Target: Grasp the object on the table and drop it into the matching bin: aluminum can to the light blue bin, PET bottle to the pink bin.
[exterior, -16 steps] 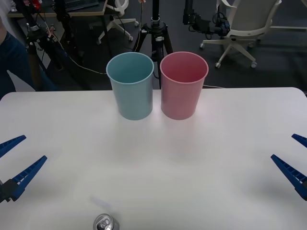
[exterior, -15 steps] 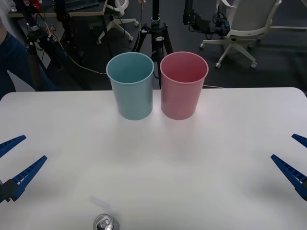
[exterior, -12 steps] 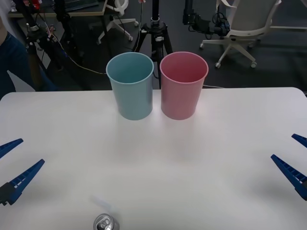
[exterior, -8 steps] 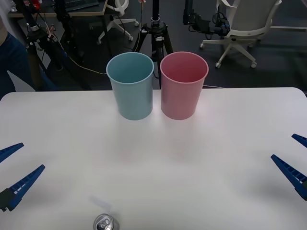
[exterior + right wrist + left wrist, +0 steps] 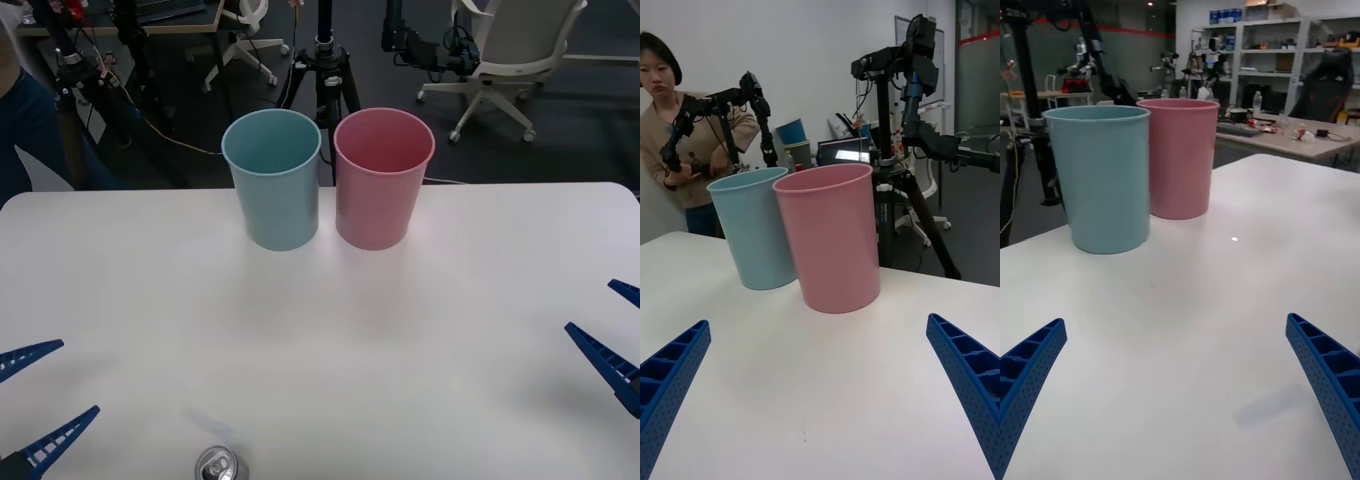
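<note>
So far nothing is grasped: your aluminum can (image 5: 220, 466) stands at the bottom edge, seemingly upright. Left gripper (image 5: 30, 398) at lower left and right gripper (image 5: 612, 330) at right gape empty. Beyond, the light blue bin (image 5: 272, 178) awaits.

A robotics lab is showing around the large white smooth tabletop (image 5: 320, 330): black camera tripods (image 5: 322, 60) are standing behind it, white wheeled office chairs (image 5: 505, 50) are sitting nearby, and cluttered metal shelving (image 5: 1255, 45) is lining the wall.
</note>
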### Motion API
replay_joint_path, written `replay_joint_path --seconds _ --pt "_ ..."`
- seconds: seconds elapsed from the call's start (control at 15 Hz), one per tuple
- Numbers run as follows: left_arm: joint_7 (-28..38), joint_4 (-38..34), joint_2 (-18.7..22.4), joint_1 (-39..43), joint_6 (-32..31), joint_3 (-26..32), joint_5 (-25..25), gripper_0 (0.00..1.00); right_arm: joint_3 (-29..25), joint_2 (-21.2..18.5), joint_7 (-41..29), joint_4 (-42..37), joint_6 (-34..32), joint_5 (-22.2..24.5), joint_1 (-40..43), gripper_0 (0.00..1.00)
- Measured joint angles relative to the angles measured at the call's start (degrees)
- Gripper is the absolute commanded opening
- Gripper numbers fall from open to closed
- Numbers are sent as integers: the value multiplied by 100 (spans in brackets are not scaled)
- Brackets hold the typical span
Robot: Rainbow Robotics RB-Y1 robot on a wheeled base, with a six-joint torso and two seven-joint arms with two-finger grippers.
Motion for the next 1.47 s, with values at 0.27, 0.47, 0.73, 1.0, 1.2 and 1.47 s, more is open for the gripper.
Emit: replay_joint_path --seconds 0.27,0.47,0.73,1.0,1.2,1.47 --pt "-645 17 613 309 -8 -589 415 100 0 0 0 0 0 0 0 100" --pt "-1270 90 888 380 -65 -931 450 100 0 0 0 0 0 0 0 100" --pt "-2172 521 1098 153 -166 -1507 440 100 0 0 0 0 0 0 0 100" --pt "-2569 1004 1099 -321 -183 -2266 439 100 0 0 0 0 0 0 0 100" --pt "-2778 1137 1081 -526 -175 -2759 449 100 0 0 0 0 0 0 0 100" --pt "-3179 1244 917 -640 -154 -2992 458 100 0 0 0 0 0 0 0 100"
